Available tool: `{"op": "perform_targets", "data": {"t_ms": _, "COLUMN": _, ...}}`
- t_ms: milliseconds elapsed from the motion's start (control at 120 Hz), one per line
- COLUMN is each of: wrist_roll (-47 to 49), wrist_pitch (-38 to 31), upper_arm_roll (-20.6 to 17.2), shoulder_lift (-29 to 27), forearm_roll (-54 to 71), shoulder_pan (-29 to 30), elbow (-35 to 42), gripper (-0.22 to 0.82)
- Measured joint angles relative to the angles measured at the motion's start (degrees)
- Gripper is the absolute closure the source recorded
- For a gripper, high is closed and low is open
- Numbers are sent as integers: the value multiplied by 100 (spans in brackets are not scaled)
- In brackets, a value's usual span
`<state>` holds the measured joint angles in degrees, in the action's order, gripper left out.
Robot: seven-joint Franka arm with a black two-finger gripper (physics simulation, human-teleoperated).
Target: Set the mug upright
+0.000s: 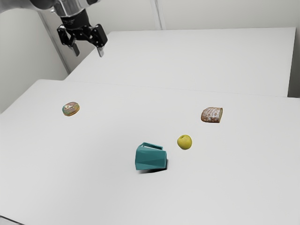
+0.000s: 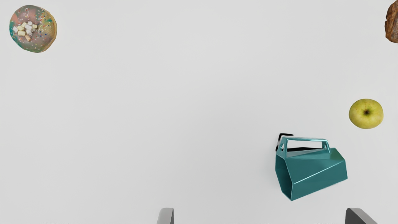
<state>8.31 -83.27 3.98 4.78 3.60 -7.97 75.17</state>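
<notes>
Teal mug (image 2: 317, 171), yellow-green apple (image 2: 366, 119), multicoloured speckled doughnut (image 2: 40, 20)

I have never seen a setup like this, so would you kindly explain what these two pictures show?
This is a simulated robot: one jointed arm ending in a black hand with two fingers. The exterior view comes from a camera beside the arm. The wrist view comes from a camera on the hand itself, looking down, which is why its fingertips appear along the bottom edge.

On the white table lie a teal mug tipped on its side, a yellow-green apple near the mug's base end, a piece of bread and a sprinkled donut. The hand is up above the table with its fingers apart, holding nothing.
</notes>
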Motion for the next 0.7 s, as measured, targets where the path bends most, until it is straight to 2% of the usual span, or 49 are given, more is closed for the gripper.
{"op": "perform_targets", "data": {"t_ms": 142, "wrist_roll": -19, "wrist_pitch": 40, "upper_arm_roll": 38, "shoulder_lift": -148, "forearm_roll": -154, "shoulder_pan": -4, "elbow": 376, "gripper": 0}}
{"op": "perform_targets", "data": {"t_ms": 292, "wrist_roll": -43, "wrist_pitch": -1064, "upper_arm_roll": 123, "shoulder_lift": -1612, "forearm_roll": -1161, "shoulder_pan": 27, "elbow": 3247, "gripper": 0}}
{"op": "perform_targets", "data": {"t_ms": 417, "wrist_roll": -216, "wrist_pitch": -2134, "upper_arm_roll": 153, "shoulder_lift": -2198, "forearm_roll": -2341, "shoulder_pan": 235, "elbow": 5001, "gripper": 0}}
{"op": "perform_targets", "data": {"t_ms": 525, "wrist_roll": -688, "wrist_pitch": -2956, "upper_arm_roll": 273, "shoulder_lift": -2400, "forearm_roll": -3698, "shoulder_pan": 603, "elbow": 6202, "gripper": 0}}
{"op": "perform_targets", "data": {"t_ms": 700, "wrist_roll": -1915, "wrist_pitch": -3730, "upper_arm_roll": 506, "shoulder_lift": -2376, "forearm_roll": -5460, "shoulder_pan": 1041, "elbow": 7102, "gripper": 0}}
